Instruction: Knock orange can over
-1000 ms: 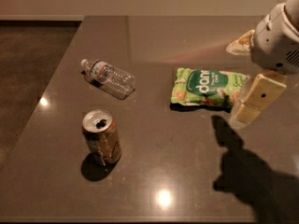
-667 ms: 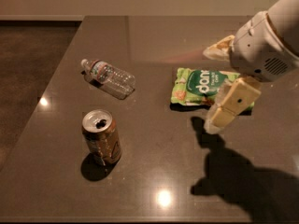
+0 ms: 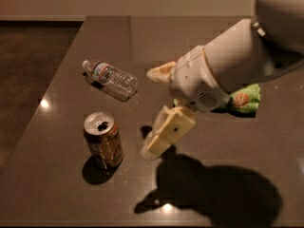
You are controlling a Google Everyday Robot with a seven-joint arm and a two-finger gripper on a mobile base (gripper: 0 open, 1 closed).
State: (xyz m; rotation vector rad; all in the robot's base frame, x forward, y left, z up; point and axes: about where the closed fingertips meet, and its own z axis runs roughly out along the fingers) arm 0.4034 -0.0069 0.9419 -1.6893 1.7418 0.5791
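Camera view | tool (image 3: 149,112) fingers spread | beside upright orange can (image 3: 103,139), apart

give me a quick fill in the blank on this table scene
1. The orange can stands ____ on the table.
2. The water bottle lies on its ____.
3. The hand, just picture-right of the can and not touching it, is ____ and holds nothing.
Missing words: upright; side; open.
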